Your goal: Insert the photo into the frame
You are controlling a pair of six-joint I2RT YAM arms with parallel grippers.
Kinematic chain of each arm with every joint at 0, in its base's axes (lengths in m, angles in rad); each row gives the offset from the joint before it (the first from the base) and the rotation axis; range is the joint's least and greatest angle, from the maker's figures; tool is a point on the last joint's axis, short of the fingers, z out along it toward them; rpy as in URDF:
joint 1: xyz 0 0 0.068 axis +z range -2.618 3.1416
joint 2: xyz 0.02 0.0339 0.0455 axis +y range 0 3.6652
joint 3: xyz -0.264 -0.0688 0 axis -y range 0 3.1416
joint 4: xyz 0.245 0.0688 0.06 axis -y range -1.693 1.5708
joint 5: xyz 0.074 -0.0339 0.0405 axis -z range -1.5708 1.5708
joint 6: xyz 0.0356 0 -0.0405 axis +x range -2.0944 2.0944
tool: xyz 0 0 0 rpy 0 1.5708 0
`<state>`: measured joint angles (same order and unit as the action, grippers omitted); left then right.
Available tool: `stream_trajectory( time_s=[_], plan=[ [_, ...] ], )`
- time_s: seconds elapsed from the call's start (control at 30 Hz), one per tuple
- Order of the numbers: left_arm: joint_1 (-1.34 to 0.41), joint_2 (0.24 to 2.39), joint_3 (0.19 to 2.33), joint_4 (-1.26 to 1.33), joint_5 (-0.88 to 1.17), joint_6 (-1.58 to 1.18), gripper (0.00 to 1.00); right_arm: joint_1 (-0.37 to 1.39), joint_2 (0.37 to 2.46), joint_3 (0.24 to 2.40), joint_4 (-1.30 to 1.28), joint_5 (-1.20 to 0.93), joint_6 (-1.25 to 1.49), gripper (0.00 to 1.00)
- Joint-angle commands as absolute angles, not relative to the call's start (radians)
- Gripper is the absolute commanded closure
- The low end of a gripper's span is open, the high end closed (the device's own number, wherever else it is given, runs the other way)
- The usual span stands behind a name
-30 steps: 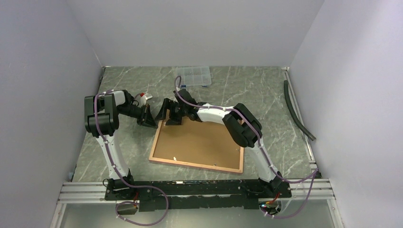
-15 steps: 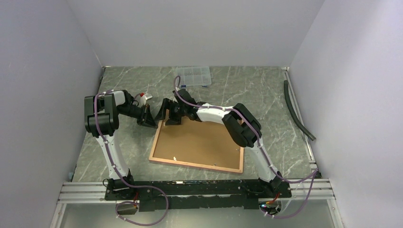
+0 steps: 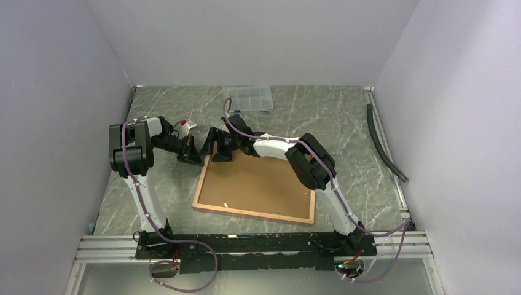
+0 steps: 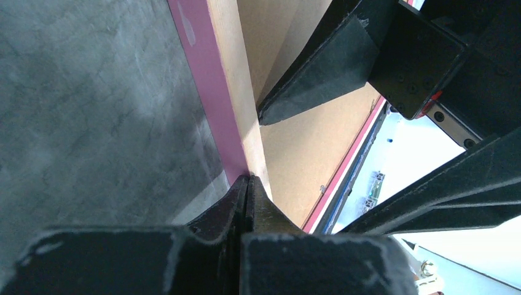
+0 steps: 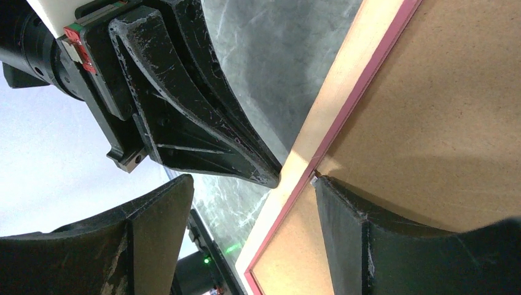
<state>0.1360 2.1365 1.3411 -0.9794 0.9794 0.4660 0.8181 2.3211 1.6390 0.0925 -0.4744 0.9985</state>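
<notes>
a: left gripper (image 4: 247, 182)?
b: fingers pressed together, empty. tips against the frame (image 3: 252, 214) at its far left edge. frame lies back-up on the table (image 3: 344, 123).
a: right gripper (image 5: 252, 184)?
b: spread wide, straddling that edge — holding nothing.

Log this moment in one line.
frame: lying back up | left gripper: shut, tips against frame edge | right gripper: open, astride same rim | photo: unseen

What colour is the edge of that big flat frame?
Pink, on the large rectangular brown-backed picture frame; clearest in left wrist view.
</notes>
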Motion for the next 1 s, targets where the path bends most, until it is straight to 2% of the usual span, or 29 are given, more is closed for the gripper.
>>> stream_trajectory(
  time_s=[0.0, 0.27, 0.4, 0.53, 0.7, 0.83, 0.93, 0.97],
  plan=[
    [0.108, 2.143, 1.319, -0.933, 0.951, 0.495, 0.97, 0.838, 2.380, 1.657, 0.101, -0.488, 0.990, 0.23],
    [0.109, 2.136, 1.323, -0.938, 0.949, 0.494, 0.97, 0.836, 2.365, 1.683, 0.079, -0.498, 0.959, 0.23],
    [0.114, 2.124, 1.345, -0.963, 0.948, 0.494, 0.96, 0.809, 2.291, 1.702, 0.020, -0.466, 0.843, 0.18],
    [0.142, 2.102, 1.392, -1.004, 0.949, 0.497, 0.87, 0.802, 2.101, 1.629, -0.096, -0.386, 0.574, 0.15],
    [0.183, 2.056, 1.461, -1.085, 0.966, 0.529, 0.67, 0.836, 1.832, 1.373, -0.226, -0.288, 0.338, 0.17],
    [0.202, 1.994, 1.496, -1.144, 0.953, 0.557, 0.58, 0.924, 1.647, 1.135, -0.263, -0.168, 0.250, 0.22],
    [0.215, 1.941, 1.502, -1.172, 0.920, 0.565, 0.54, 1.019, 1.584, 1.020, -0.272, -0.072, 0.237, 0.24],
    [0.221, 1.922, 1.503, -1.186, 0.911, 0.571, 0.48, 1.048, 1.572, 0.997, -0.272, -0.048, 0.238, 0.24]
  ],
)
